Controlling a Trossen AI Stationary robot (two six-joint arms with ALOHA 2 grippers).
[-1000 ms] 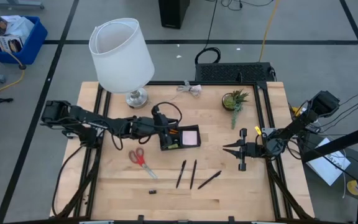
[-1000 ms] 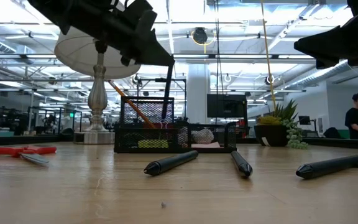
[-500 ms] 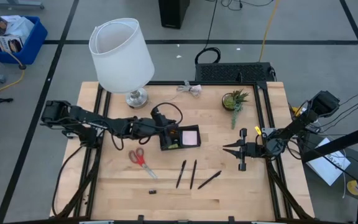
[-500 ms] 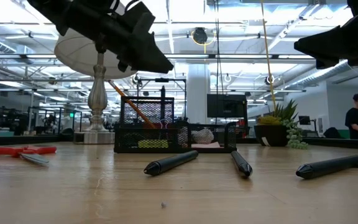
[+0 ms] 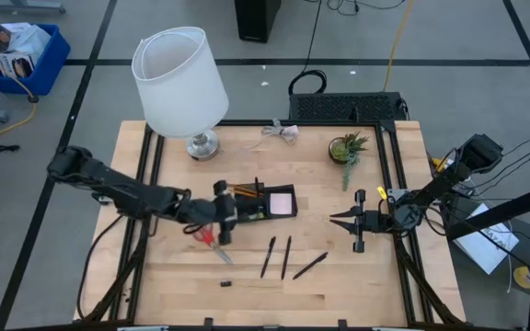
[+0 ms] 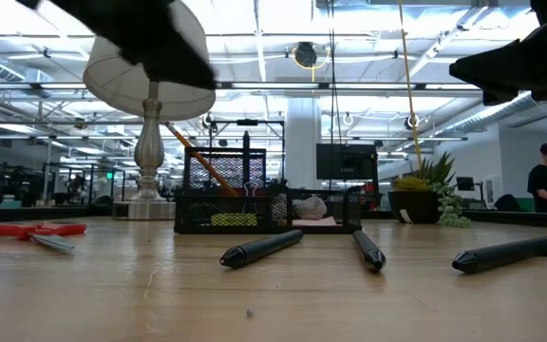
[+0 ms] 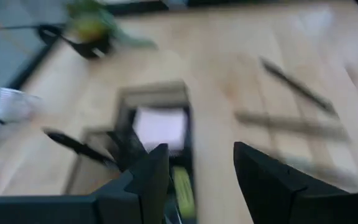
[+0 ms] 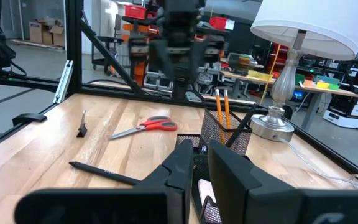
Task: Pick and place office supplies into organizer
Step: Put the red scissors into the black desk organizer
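Observation:
The black organizer [image 5: 267, 203] sits mid-table with a pink sticky-note pad [image 5: 282, 201], orange pencils [image 8: 221, 107] and a black pen [image 6: 246, 157] standing in its mesh cup. Red-handled scissors [image 5: 208, 238] lie flat left of it. Three black pens [image 5: 286, 258] and a small dark bit [image 5: 226, 283] lie nearer the front edge. My left gripper [image 5: 227, 222] hovers open between the organizer and the scissors, and in its wrist view [image 7: 194, 179] nothing is between the fingers. My right gripper [image 5: 346, 221] waits at the right, fingers together.
A white-shaded lamp [image 5: 180, 81] stands at the back left and a small potted plant [image 5: 347, 149] at the back right. A cable bundle [image 5: 282, 131] lies near the far edge. Bare wood lies between the organizer and my right gripper.
My left gripper has let go of a black pen, which now stands in the organizer's mesh cup. It then drew back quickly from above the organizer toward the table's left and near edge, ending above the scissors' side with its fingers apart. My right arm kept still.

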